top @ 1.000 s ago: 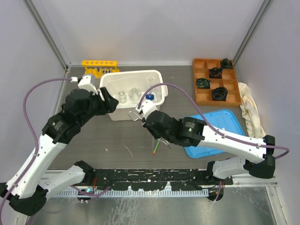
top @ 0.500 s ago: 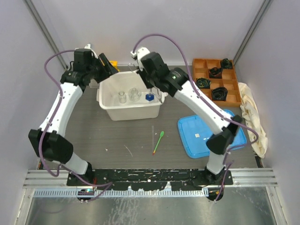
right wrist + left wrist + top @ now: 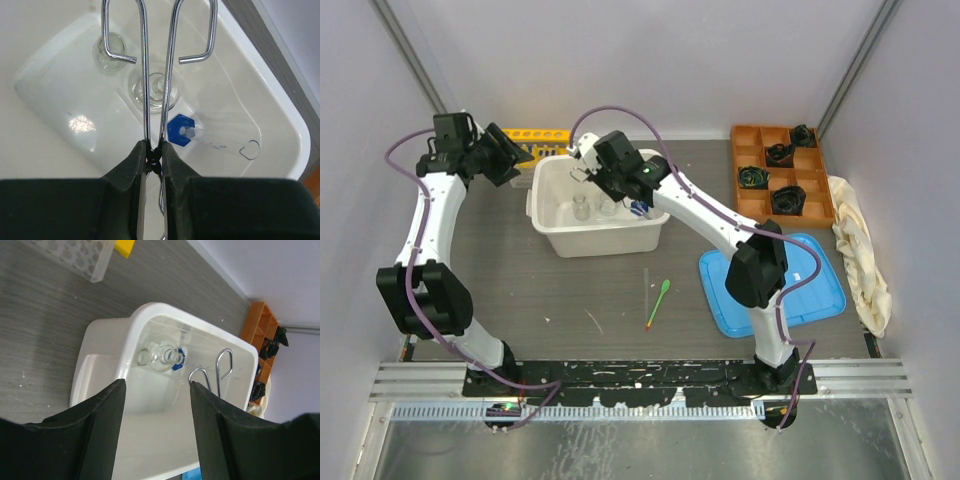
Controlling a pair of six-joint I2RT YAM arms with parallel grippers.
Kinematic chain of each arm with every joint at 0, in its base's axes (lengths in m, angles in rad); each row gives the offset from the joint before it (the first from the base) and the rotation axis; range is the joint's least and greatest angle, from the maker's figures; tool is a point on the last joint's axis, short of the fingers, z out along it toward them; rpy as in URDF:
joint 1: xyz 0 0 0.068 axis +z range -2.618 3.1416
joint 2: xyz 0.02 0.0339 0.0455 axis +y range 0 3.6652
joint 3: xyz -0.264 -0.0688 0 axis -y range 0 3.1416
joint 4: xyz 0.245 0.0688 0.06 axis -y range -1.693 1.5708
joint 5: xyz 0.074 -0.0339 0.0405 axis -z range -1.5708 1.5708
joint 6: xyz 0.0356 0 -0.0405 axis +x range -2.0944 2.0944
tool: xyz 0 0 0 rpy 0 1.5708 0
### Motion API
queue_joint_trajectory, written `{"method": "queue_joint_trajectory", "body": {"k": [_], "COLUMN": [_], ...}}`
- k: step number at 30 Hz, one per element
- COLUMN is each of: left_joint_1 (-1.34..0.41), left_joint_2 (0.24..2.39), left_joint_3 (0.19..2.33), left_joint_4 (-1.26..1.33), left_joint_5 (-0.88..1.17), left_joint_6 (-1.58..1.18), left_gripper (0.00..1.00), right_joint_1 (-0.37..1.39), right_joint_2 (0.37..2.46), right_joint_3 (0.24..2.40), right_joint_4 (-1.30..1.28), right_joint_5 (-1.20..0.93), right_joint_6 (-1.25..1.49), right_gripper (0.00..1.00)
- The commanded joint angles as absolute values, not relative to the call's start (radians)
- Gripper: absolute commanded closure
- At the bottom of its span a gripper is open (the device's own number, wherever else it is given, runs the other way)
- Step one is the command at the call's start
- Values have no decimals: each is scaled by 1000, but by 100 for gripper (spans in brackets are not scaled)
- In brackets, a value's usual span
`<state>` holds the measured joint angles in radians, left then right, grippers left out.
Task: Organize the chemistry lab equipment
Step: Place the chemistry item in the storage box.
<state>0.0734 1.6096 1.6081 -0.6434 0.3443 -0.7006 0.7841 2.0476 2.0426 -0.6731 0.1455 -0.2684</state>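
My right gripper (image 3: 588, 170) (image 3: 154, 155) is shut on the metal tongs (image 3: 145, 75) and holds them over the white tub (image 3: 560, 240), tips pointing down into it. In the tub lie two small clear glass flasks (image 3: 150, 92) (image 3: 107, 52) and the blue-based cylinder (image 3: 181, 131) on its side. My left gripper (image 3: 515, 165) (image 3: 157, 390) is open and empty, above the table just left of the tub, looking into it. The yellow rack (image 3: 535, 135) and the clear plastic rack (image 3: 75, 255) stand at the back left. The green spatula (image 3: 660, 297) lies in front of the tub.
A blue lid (image 3: 770, 285) lies at the front right. The orange compartment tray (image 3: 780, 175) with black objects stands at the back right, the cream cloth (image 3: 860, 250) beside it. A thin clear rod (image 3: 646, 280) lies next to the spatula.
Both arms have swung from the near side towards the back. The right gripper carried the tongs from the tub's front edge to over its back left. The left gripper moved towards the back and a little left.
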Motion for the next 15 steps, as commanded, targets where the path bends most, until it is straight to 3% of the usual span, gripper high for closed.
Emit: {"method": "queue_joint_trajectory", "body": {"k": [1, 8, 15], "left_joint_1": [117, 137, 151], "left_joint_2": [1579, 1592, 1608], "left_joint_3": [1562, 1537, 1527], "left_joint_4": [-618, -610, -602], "left_joint_5": [445, 472, 470], "left_joint_6": [-704, -698, -699], "left_gripper": [44, 45, 44], "right_joint_1": [776, 742, 708], "right_joint_2": [2011, 2069, 2017], "right_joint_3": [2042, 2062, 1917], "right_joint_4": [-457, -424, -362], "right_joint_5": [69, -49, -273], "right_joint_6": [-444, -518, -657], "right_gripper": [99, 99, 99]}}
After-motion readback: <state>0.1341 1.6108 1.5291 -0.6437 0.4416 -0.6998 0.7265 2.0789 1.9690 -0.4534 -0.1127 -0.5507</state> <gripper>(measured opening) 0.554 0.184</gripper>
